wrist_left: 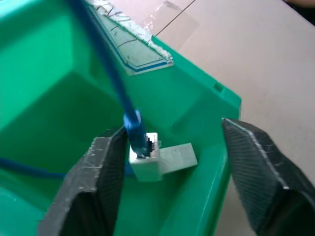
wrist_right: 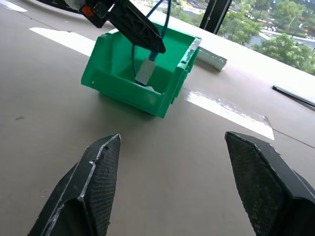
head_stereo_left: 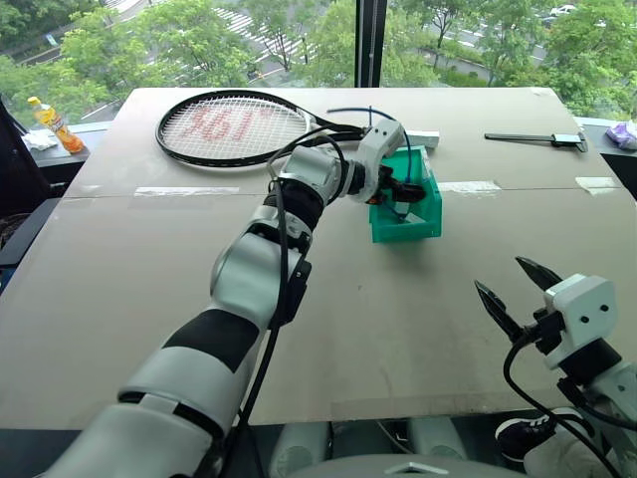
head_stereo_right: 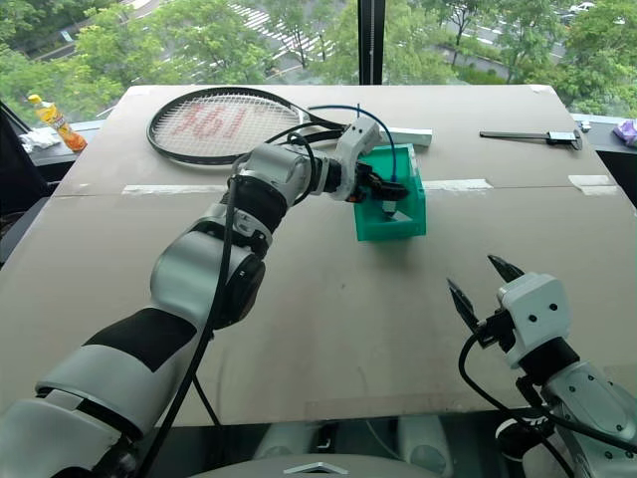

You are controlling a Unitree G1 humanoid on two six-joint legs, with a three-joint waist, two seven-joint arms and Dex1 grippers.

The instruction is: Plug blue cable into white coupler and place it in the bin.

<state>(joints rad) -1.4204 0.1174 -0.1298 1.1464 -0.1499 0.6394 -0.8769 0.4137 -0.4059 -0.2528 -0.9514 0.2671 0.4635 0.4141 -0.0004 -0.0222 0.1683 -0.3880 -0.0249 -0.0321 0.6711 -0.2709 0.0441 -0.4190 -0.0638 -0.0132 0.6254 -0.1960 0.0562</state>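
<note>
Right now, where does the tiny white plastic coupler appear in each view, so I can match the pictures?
Left eye view: too small to tell, hidden inside the teal-green plastic bin beneath the left gripper.
Right eye view: a pale speck in the bin at.
Left wrist view: white coupler centre, between the open fingers, thin blue cable plugged in.
Right wrist view, inside the bin.
Shared landmark: the bin.
</note>
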